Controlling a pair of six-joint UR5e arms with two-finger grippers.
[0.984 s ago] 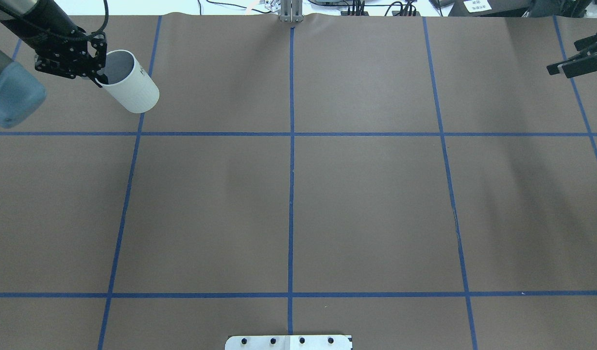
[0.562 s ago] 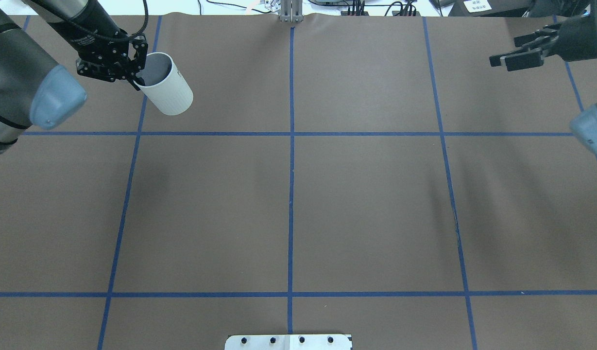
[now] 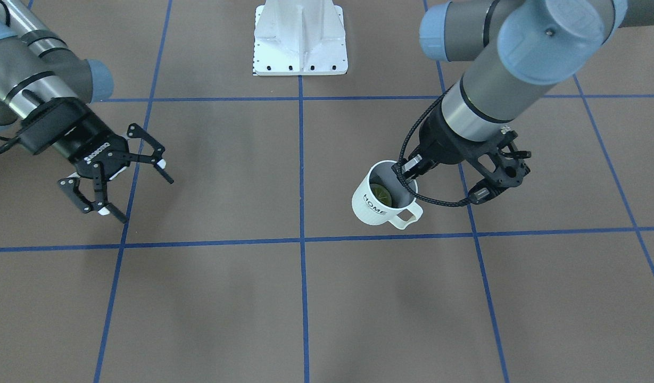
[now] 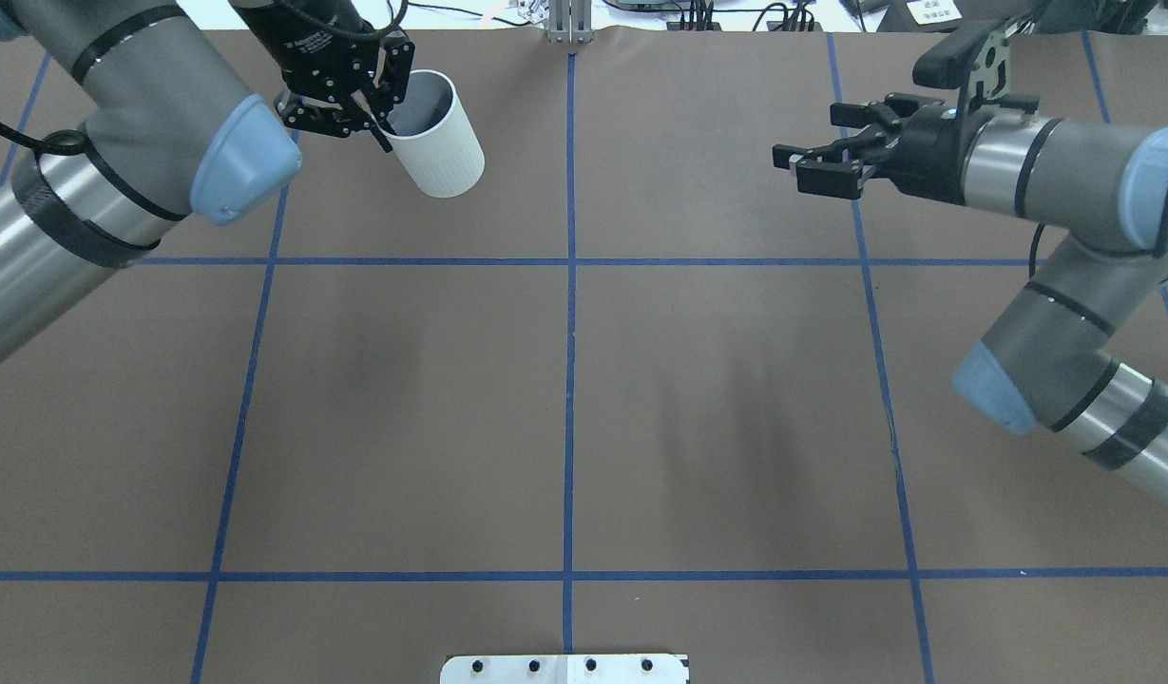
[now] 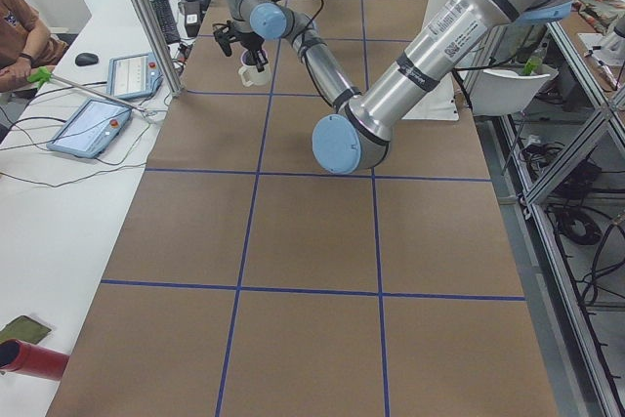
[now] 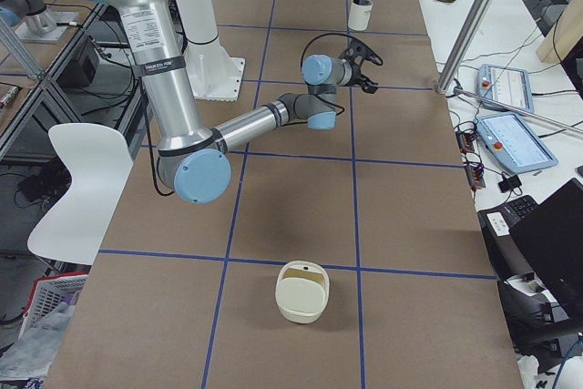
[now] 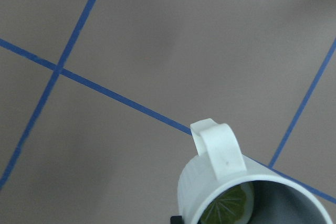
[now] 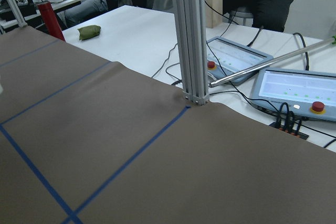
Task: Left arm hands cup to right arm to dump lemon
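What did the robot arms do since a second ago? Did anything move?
The left arm carried the cup sideways toward the middle of the table. The right arm swung in from the edge toward the middle too, nearer the cup. Same as before: the left fingers grip the cup's rim, the right fingers are open and empty, and the cup has not been handed over.

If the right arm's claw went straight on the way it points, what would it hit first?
Probably the table top; nothing shows between it and the right gripper, though heights are unclear.
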